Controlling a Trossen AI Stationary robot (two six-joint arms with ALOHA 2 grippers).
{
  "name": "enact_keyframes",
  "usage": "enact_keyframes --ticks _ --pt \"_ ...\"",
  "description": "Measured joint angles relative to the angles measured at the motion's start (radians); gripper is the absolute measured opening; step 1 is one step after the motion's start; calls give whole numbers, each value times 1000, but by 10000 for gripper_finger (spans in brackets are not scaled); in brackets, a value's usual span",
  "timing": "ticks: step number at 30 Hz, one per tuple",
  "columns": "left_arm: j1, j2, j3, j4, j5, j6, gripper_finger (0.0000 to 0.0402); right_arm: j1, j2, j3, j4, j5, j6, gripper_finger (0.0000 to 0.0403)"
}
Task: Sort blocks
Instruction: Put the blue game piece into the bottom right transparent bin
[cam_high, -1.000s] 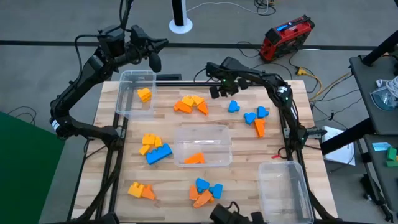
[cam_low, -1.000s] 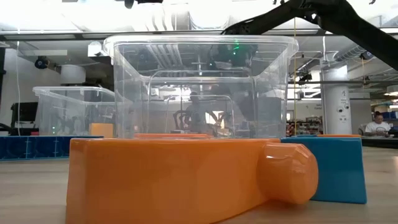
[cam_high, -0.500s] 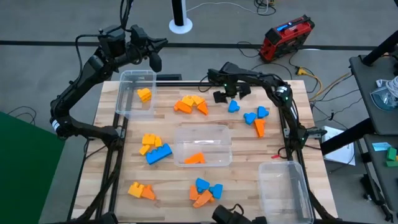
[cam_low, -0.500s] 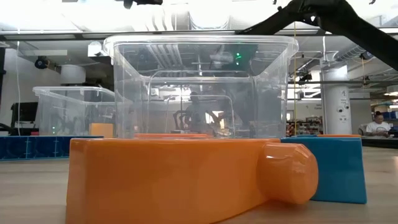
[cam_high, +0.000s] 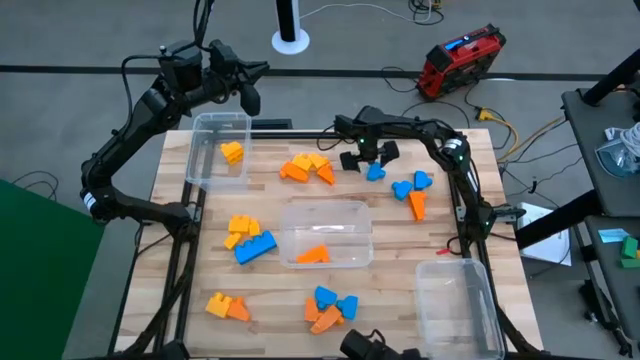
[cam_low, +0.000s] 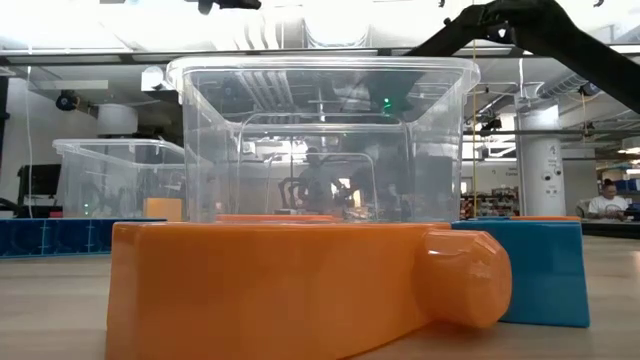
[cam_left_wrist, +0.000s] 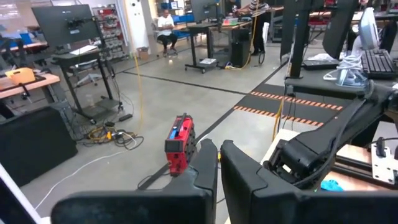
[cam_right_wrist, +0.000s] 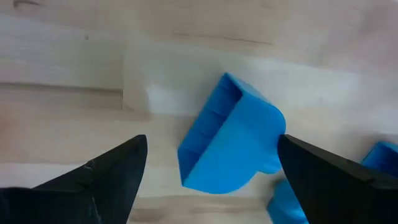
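**Now the right claw brackets a lone blue block**

Broadly, the wooden surface (cam_high: 400, 250) carries three clear bins: one at the far left corner (cam_high: 212, 128) with a yellow block (cam_high: 232, 152) inside, one in the middle (cam_high: 328, 216) holding an orange wedge (cam_high: 313, 254), and one at the near right (cam_high: 458, 300) that looks empty. Loose blocks lie in clusters around them — orange and yellow pieces (cam_high: 306, 168) just beyond the middle bin, yellow and blue ones to its left (cam_high: 247, 238), a mixed group near the front edge (cam_high: 328, 308), and blue pieces with an orange wedge at the right (cam_high: 412, 186).

The left claw (cam_high: 243, 85) hangs beyond the far-left bin, off the surface; its fingers stand close together with only a thin gap, holding nothing.

The right claw (cam_right_wrist: 208, 165) is the one at work. It hovers over a single blue block (cam_right_wrist: 233, 134) that lies on the surface apart from the blue group, its fingers spread wide to either side and not touching it.

To do this step well, I judge the claw should come straight down with the block centred between the fingers, closing across its flat sides rather than the rounded end — that end could squirt out. A neighbouring blue piece (cam_right_wrist: 382, 157) lies near, so the outer finger needs room to avoid nudging it.
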Motion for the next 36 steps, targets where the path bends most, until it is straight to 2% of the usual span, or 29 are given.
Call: enact_keyframes --ticks 8,25,29,36 --pt "0 0 0 -13 0 -7 0 0 0 -36 39 -18 1 324" --pt "0 0 0 -14 0 -7 0 9 0 -43 55 -40 -25 223" --pt "0 0 0 -13 0 -7 0 10 -1 -43 51 14 -35 218" --pt "0 0 0 -13 0 -7 0 5 -10 35 -5 21 -25 217"
